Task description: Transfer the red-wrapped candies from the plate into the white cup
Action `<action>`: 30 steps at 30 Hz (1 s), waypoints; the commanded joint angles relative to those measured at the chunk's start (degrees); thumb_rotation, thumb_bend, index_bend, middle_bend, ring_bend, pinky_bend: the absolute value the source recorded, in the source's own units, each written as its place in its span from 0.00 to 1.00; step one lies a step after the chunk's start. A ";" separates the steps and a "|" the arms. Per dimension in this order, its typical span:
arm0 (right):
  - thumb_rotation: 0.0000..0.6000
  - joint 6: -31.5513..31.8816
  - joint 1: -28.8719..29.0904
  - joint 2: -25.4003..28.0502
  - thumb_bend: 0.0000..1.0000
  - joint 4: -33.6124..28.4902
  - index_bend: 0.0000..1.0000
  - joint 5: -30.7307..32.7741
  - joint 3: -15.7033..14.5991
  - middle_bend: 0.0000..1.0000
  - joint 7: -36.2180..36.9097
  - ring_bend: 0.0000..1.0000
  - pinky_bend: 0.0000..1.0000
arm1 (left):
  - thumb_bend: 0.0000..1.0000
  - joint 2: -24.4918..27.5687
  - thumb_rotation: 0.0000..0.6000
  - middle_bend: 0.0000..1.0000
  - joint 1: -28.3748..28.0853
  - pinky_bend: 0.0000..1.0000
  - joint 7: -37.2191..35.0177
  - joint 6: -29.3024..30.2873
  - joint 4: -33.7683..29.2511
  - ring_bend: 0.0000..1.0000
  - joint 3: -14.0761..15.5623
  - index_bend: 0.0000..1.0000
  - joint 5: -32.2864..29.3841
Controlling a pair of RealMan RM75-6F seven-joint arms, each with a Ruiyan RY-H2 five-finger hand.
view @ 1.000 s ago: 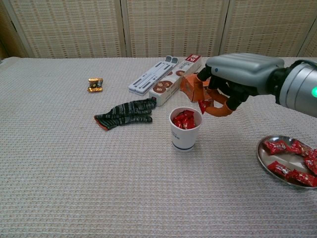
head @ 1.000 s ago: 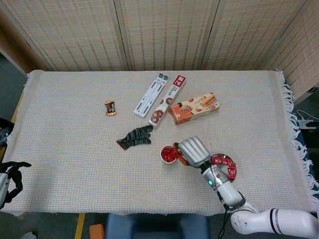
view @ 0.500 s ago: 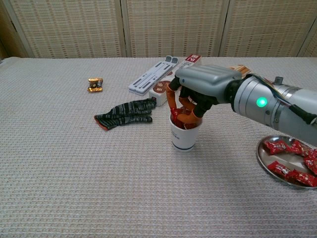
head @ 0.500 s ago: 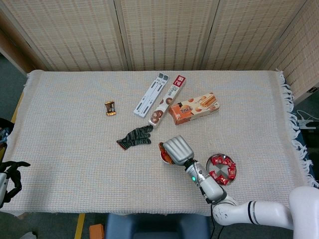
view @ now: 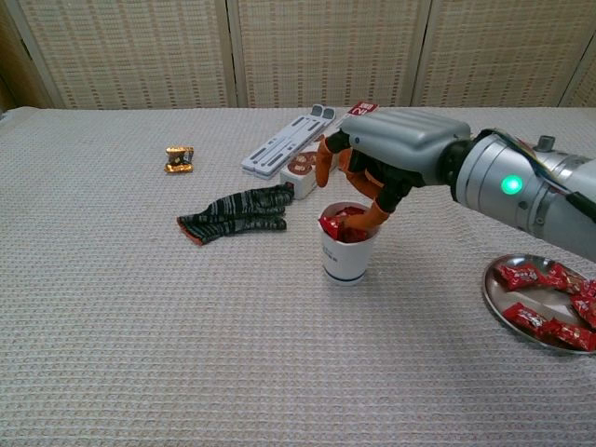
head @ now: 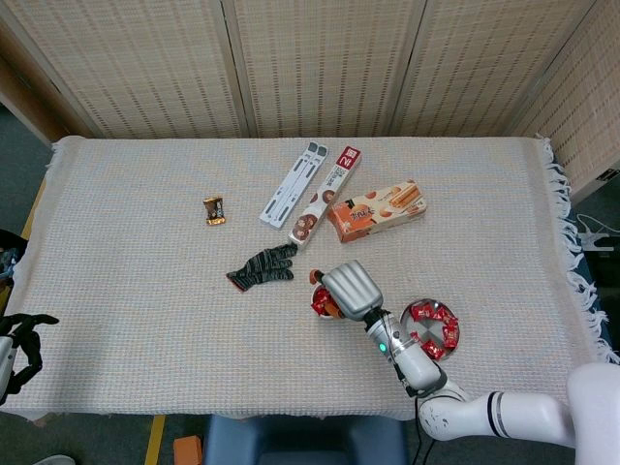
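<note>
The white cup (view: 346, 256) stands mid-table, filled to the rim with red-wrapped candies (view: 343, 226). My right hand (view: 391, 154) hovers just over its mouth, fingers spread and pointing down, nothing visible between them. From the head view the right hand (head: 349, 289) covers most of the cup (head: 319, 302). The metal plate (view: 507, 307) lies to the right of the cup with several red candies (view: 545, 298) on it; the head view shows this plate (head: 455, 336) beside my forearm. My left hand (head: 24, 344) hangs off the table's left edge, holding nothing.
A striped dark glove (view: 237, 212) lies just left of the cup. Behind the cup are a long cookie box (head: 325, 196), an orange biscuit box (head: 376, 210) and a grey-white strip (head: 293, 184). A small brown-wrapped sweet (view: 179, 158) sits far left.
My right hand carried a red candy from beside the cup to over it, dipped its fingers in, and now has lifted slightly with the fingers spread and without the candy.
</note>
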 commanded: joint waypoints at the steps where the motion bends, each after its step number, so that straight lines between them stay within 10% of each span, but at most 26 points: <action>1: 1.00 1.63 -1.61 2.60 0.15 -2.21 0.37 -0.37 -1.93 0.82 -1.49 0.81 1.00 | 0.42 0.02 1.00 0.25 0.07 0.28 -0.11 0.11 0.05 0.27 0.01 0.34 0.02; 13: 1.00 2.37 -7.81 13.39 0.15 -5.82 0.44 1.59 -9.23 0.82 -1.69 0.81 1.00 | 0.42 -0.21 1.00 0.25 -0.06 0.28 1.01 -0.32 -0.18 0.27 0.03 0.35 -0.24; 30: 1.00 -1.96 -9.89 10.86 0.15 4.89 0.51 7.74 -11.41 0.82 -1.64 0.81 1.00 | 0.42 -0.09 1.00 0.26 0.11 0.28 0.56 0.09 -0.16 0.27 -0.09 0.35 -0.24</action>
